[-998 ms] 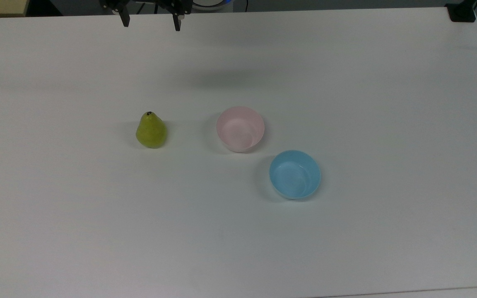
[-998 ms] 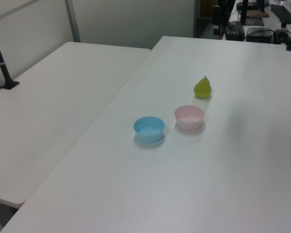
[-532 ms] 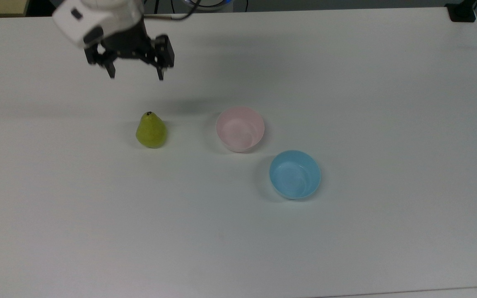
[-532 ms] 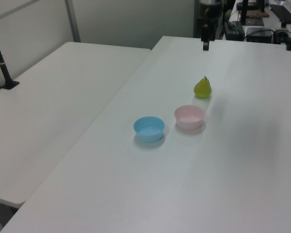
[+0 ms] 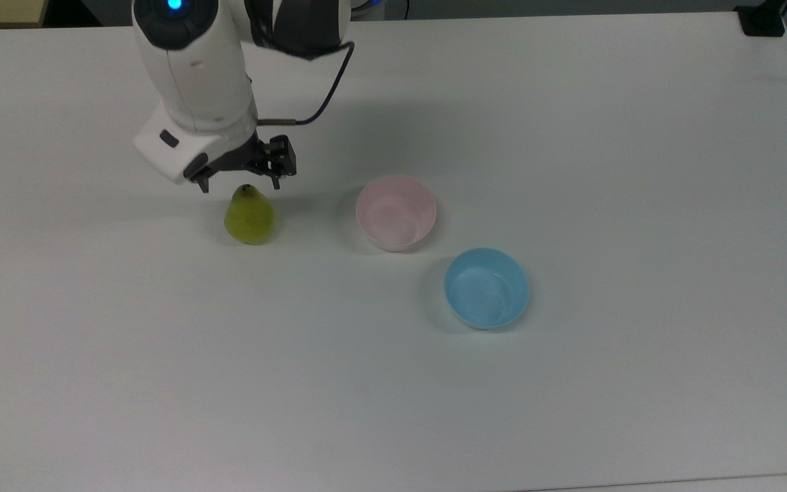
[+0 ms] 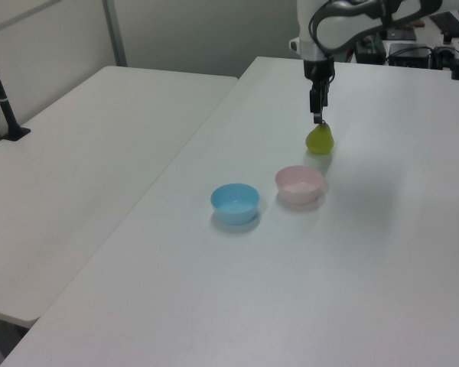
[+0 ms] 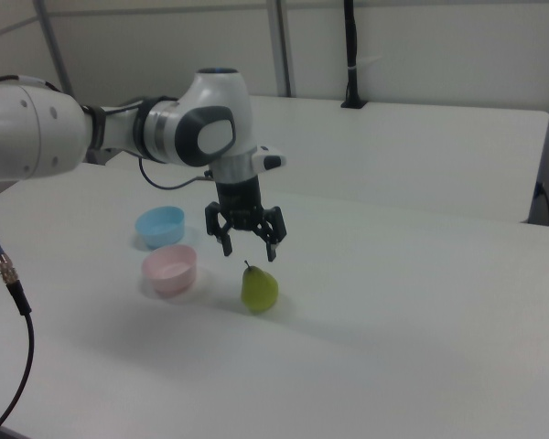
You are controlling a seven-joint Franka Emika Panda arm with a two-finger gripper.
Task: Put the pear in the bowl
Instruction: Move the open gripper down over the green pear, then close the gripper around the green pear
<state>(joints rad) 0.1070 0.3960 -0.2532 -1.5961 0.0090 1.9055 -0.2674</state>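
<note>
The yellow-green pear (image 5: 249,216) (image 6: 319,140) (image 7: 259,289) stands upright on the white table, dark stem spot at its top. To the top view's right of it sits the pale pink bowl (image 5: 396,212) (image 6: 298,184) (image 7: 170,268), with nothing in it. My gripper (image 5: 238,185) (image 6: 317,118) (image 7: 249,251) hangs open just above the pear's top, a finger to either side of the stem, apart from the fruit. The white arm reaches in from the table's far edge in the top view.
A light blue bowl (image 5: 486,288) (image 6: 235,203) (image 7: 159,225) sits close beside the pink one. The white table (image 5: 571,137) stretches wide around them. A second white table (image 6: 84,145) adjoins it on the left view's left. A black cable (image 5: 325,96) trails from the arm.
The arm has come down and forward from the table's far edge toward the pear. The gripper now hovers right over the pear's top. Pear and bowls have not moved.
</note>
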